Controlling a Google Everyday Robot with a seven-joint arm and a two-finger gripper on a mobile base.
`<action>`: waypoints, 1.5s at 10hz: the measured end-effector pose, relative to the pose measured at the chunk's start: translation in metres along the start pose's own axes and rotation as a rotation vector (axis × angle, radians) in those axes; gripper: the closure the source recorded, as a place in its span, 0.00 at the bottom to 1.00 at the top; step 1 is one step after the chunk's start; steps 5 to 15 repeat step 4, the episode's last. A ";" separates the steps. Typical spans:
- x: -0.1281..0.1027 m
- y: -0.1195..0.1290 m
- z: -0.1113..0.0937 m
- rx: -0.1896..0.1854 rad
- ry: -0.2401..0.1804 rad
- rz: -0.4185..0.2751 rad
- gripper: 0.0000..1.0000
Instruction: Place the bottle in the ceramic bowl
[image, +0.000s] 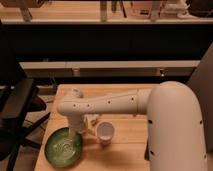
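The green ceramic bowl (63, 146) sits at the front left of the wooden table (127, 142). My white arm reaches left across the table and bends down. The gripper (80, 128) hangs at the bowl's far right rim, mostly hidden behind the wrist. A small pale thing (92, 121) shows just right of the gripper, between it and the cup. It may be the bottle, but I cannot tell. I cannot tell whether the gripper holds it.
A small white cup (105, 133) stands just right of the bowl, close to the gripper. A black chair (17, 107) stands off the table's left edge. A dark counter with a pale shelf (110, 65) runs behind the table.
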 end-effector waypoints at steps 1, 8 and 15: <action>0.001 -0.007 -0.003 0.004 0.003 -0.008 0.44; 0.004 -0.001 0.005 -0.005 -0.003 0.005 0.59; 0.004 -0.001 0.005 -0.005 -0.003 0.005 0.59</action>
